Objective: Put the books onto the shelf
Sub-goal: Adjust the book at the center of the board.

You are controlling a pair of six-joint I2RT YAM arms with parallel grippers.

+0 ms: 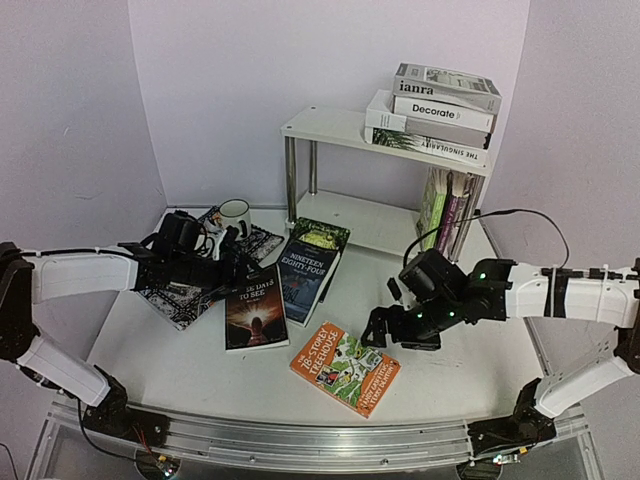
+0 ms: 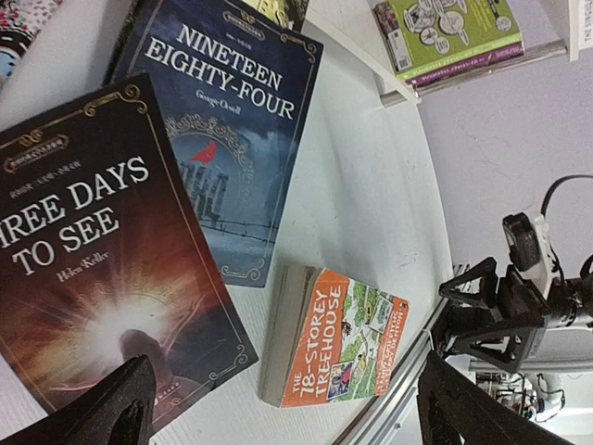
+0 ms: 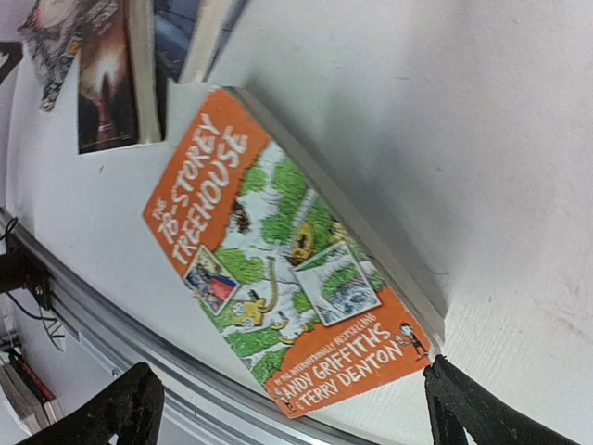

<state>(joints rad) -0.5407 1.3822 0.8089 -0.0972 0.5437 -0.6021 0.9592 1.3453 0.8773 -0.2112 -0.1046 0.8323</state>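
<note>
Right wrist view first: the orange Treehouse paperback (image 3: 287,278) lies flat near the table's front edge, right under the right gripper (image 3: 296,417). The fingers are spread wide with nothing between them. The left wrist view is the same deal. The left gripper (image 2: 278,413) is wide apart and empty over Three Days to See (image 2: 93,260), with Nineteen Eighty-Four (image 2: 222,139) just beside it, further back.

So I'd say we're between pickups, with both arms lining up on a fresh book. The tricky part of the next move is that these books lie flat. My guess is a finger has to get under an edge, or the book gets slid to the table's lip first.

Only the top view shows the whole shelf (image 1: 330,125) at the back. It has a stack of hardbacks (image 1: 440,110) on the upper board and a few upright paperbacks (image 1: 445,210) below. It also shows a mug (image 1: 235,212) behind the left arm. Neither wrist cam tells you how much shelf room is left.
</note>
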